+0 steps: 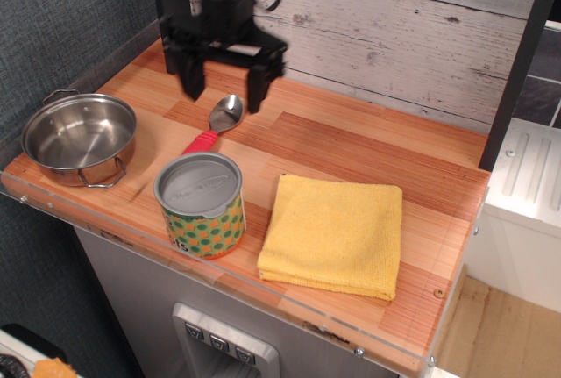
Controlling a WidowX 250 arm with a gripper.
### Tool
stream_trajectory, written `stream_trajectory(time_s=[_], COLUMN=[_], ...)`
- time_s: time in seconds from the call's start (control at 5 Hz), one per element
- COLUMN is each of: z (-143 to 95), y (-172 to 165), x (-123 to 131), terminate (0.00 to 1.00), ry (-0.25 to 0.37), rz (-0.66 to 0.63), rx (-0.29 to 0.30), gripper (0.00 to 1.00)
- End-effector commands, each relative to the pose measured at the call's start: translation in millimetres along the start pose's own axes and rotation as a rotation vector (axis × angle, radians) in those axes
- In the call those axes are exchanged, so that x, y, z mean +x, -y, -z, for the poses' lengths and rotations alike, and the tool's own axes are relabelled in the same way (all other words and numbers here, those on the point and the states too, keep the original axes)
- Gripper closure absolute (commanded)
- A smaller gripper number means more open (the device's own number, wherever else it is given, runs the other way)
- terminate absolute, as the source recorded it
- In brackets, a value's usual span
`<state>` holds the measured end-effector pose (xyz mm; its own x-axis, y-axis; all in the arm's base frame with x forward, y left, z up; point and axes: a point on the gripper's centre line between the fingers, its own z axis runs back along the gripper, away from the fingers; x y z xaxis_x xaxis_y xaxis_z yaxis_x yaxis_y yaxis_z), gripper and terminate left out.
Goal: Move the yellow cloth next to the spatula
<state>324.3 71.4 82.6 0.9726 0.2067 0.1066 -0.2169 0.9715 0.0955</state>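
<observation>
The yellow cloth (334, 233) lies folded flat on the wooden counter at the front right. The spatula (216, 124), with a shiny silver head and a red-pink handle, lies near the back left, its handle end partly behind the can. My black gripper (223, 89) hangs open and empty above the counter at the back, its two fingers spread over the spatula's head. It is well to the back left of the cloth and touches nothing.
A green and orange patterned can (201, 204) with a grey lid stands at the front, just left of the cloth. A steel pot (79, 138) with wire handles sits at the far left. A plank wall runs behind the counter (368, 150).
</observation>
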Motion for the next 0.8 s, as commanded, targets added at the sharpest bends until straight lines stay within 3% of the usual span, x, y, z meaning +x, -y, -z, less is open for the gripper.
stream_trajectory(time_s=[0.0,0.2,0.4,0.6], z=[-27,-26,-25,-17], y=[53,83,102,113], x=[-17,-32,-45,-55], terminate=[0.0,0.0,0.0,0.0], ry=[0.03,0.017,-0.004,-0.029], rz=[0.08,0.115,0.102,0.07], rx=[-0.054,-0.073,-0.069,-0.099], gripper=[0.0,0.0,1.0,1.0])
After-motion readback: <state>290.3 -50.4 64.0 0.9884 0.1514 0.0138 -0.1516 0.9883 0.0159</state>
